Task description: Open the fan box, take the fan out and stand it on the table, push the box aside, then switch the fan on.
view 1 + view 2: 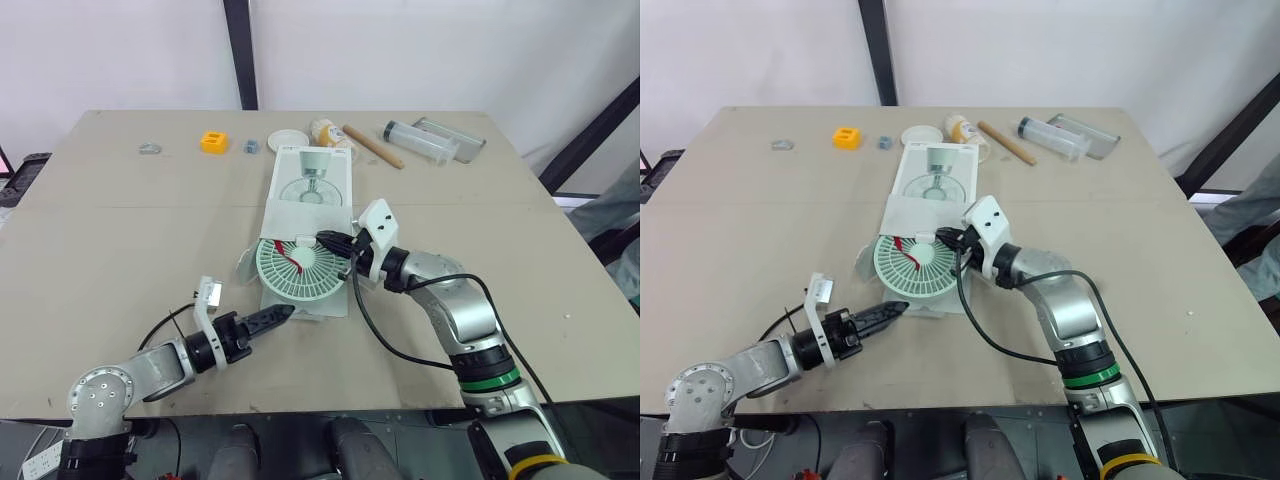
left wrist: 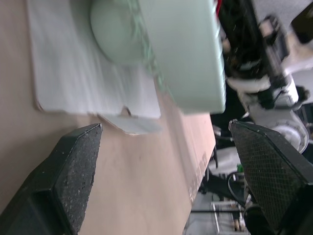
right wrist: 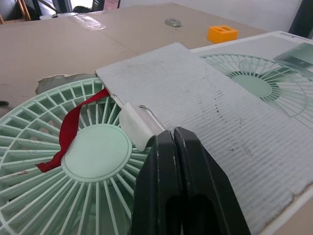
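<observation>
The white fan box (image 1: 312, 180) lies flat in the middle of the table, its open end toward me. A mint-green fan (image 1: 300, 268) lies grille-up, partly out of that end, with a red ribbon (image 3: 73, 127) across it. My right gripper (image 1: 325, 240) is shut, its tips at the box's flap edge over the fan, just behind a small white tab (image 3: 137, 125). Nothing shows between its fingers (image 3: 164, 161). My left gripper (image 1: 275, 318) hovers low by the fan's near rim, open, with the fan (image 2: 181, 49) and a box flap (image 2: 88, 83) ahead of it.
Along the table's far edge lie a small metal piece (image 1: 150, 149), an orange block (image 1: 214, 141), a white lid (image 1: 287, 139), a wooden stick (image 1: 373, 146) and a clear syringe (image 1: 418, 140). Bare tabletop (image 1: 120, 240) spreads left and right of the box.
</observation>
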### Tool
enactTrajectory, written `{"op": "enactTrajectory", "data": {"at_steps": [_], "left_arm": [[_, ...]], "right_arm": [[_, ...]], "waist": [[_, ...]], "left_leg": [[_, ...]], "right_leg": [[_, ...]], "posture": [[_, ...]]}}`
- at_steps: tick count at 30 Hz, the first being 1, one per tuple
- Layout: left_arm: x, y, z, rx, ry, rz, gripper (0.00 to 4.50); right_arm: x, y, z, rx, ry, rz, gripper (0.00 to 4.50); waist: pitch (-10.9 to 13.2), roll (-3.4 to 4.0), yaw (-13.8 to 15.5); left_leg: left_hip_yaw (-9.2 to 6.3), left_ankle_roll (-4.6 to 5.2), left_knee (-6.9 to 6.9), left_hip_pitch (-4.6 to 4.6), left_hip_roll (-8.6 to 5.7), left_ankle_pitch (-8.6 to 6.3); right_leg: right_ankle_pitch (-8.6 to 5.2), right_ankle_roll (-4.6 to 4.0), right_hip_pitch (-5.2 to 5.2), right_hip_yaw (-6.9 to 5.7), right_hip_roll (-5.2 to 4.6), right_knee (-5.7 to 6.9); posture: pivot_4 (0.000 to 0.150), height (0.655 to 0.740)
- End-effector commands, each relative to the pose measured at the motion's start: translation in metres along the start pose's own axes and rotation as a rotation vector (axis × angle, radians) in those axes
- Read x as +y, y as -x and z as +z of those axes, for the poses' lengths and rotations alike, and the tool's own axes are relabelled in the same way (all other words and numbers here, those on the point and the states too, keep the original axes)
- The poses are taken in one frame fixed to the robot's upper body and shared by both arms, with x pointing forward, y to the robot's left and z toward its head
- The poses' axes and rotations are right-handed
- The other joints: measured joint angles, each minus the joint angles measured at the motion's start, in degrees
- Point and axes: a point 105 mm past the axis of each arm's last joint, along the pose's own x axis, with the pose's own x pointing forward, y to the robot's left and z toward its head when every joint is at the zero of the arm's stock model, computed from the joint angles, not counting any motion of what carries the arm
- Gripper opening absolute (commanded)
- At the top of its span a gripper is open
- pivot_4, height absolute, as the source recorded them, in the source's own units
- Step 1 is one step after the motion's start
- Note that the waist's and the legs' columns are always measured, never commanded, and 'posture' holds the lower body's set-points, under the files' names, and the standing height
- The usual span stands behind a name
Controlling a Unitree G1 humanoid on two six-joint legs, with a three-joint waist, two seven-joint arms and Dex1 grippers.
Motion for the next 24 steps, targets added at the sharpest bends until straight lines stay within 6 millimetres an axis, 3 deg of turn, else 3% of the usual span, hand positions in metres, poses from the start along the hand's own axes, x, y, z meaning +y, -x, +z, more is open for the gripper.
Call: {"op": "enactTrajectory", "data": {"at_steps": [1,17,24], "left_arm": [[-0.011,0.001,0.011,-0.063,0.008,-0.050,4.42],[0.006,-0.015,0.012,-0.089,0.059,-0.081,4.42],[0.003,-0.021,0.014,-0.091,0.051,-0.115,4.42]], "right_arm": [[0.004,0.000,-0.015,0.047,-0.031,0.009,0.00],[0.002,0.001,-0.017,0.053,-0.029,0.002,0.00],[0.001,0.001,-0.017,0.057,-0.029,-0.004,0.00]], "waist": [[0.0,0.00,0.0],[0.0,0.00,0.0],[0.0,0.00,0.0]], "left_leg": [[0.00,0.00,0.00,0.00,0.00,0.00],[0.01,0.00,0.00,0.00,0.00,0.00],[0.01,0.00,0.00,0.00,0.00,0.00]], "right_leg": [[0.00,0.00,0.00,0.00,0.00,0.00],[0.01,-0.01,-0.01,0.00,0.01,0.00],[0.02,0.00,0.00,0.00,0.01,0.00]], "posture": [[0.150,0.7400],[0.150,0.7400],[0.150,0.7400]]}}
